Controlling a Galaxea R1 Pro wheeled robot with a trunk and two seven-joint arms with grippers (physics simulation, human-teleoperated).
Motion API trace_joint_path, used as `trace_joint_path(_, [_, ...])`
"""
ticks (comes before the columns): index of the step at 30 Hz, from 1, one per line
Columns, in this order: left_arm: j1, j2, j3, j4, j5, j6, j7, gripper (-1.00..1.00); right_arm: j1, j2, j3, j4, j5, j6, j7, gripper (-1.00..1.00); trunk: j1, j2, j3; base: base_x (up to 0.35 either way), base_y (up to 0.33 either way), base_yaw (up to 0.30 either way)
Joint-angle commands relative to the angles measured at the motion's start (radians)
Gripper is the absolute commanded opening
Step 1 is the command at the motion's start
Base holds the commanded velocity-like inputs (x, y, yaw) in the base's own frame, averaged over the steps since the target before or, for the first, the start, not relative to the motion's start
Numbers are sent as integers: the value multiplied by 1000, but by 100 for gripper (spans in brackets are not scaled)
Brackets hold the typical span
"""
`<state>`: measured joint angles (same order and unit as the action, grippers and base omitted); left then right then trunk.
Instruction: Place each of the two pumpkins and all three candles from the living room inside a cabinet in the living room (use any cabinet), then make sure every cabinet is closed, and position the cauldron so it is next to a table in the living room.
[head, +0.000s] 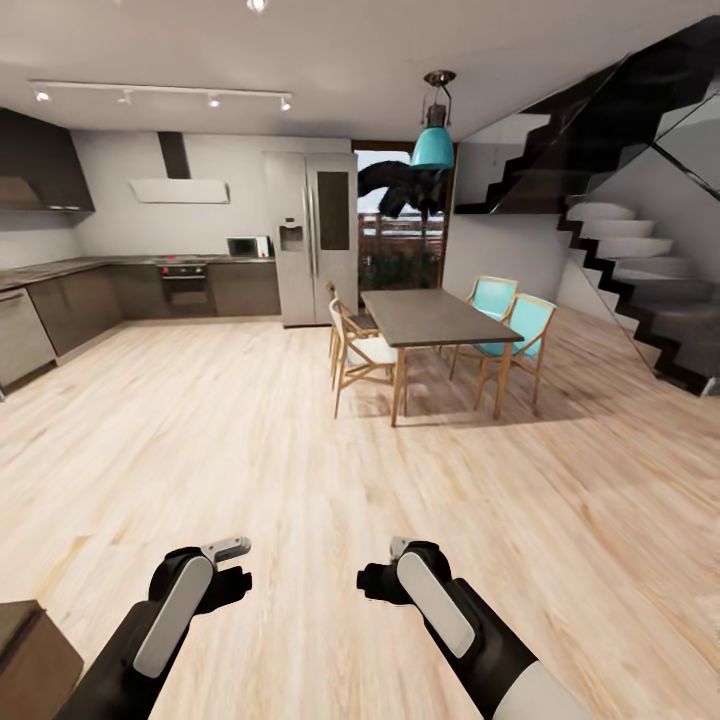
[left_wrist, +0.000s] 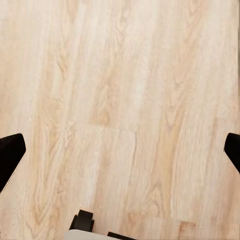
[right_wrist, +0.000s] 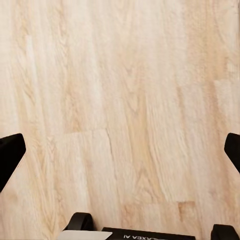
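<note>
The pumpkins, candles, cauldron and cabinet are out of view. I face an open room with a pale wood floor (head: 230, 430). My left gripper (head: 236, 572) hangs low over the bare floor, and in the left wrist view the left gripper (left_wrist: 120, 150) is open with its dark fingertips (left_wrist: 11, 152) far apart and nothing between them. My right gripper (head: 374, 578) is held beside it at the same height. In the right wrist view the right gripper (right_wrist: 120, 150) is open too, over bare planks.
A grey dining table (head: 435, 318) with wooden chairs (head: 358, 352) and teal chairs (head: 520, 335) stands ahead. Kitchen counters (head: 60, 300) and a fridge (head: 312, 238) line the far left. Stairs (head: 640, 270) rise at right. A brown wooden corner (head: 30, 650) lies by my left arm.
</note>
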<state>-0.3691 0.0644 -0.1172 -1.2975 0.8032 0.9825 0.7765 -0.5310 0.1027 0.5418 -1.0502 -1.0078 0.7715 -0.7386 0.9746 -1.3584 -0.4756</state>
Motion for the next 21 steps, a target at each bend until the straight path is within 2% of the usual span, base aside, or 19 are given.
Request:
trace_joint_path(1, [-1,1,-2,-1,10,1,10,100,-1,0,2,-1,-9,0,-10,100,1,-1,-1,300,211,-270])
trace_joint_path(11, [-1,0,-2,-1,10,1,10,100,-1,0,1,0,-9,0,-9,100,1,-1,-1,309,158,-276])
trace_joint_path(21, [-1,-1,-4,-1,8,1,10,100,-1,0,1,0,-9,0,-9,100,1,-1,-1,331,22,-259])
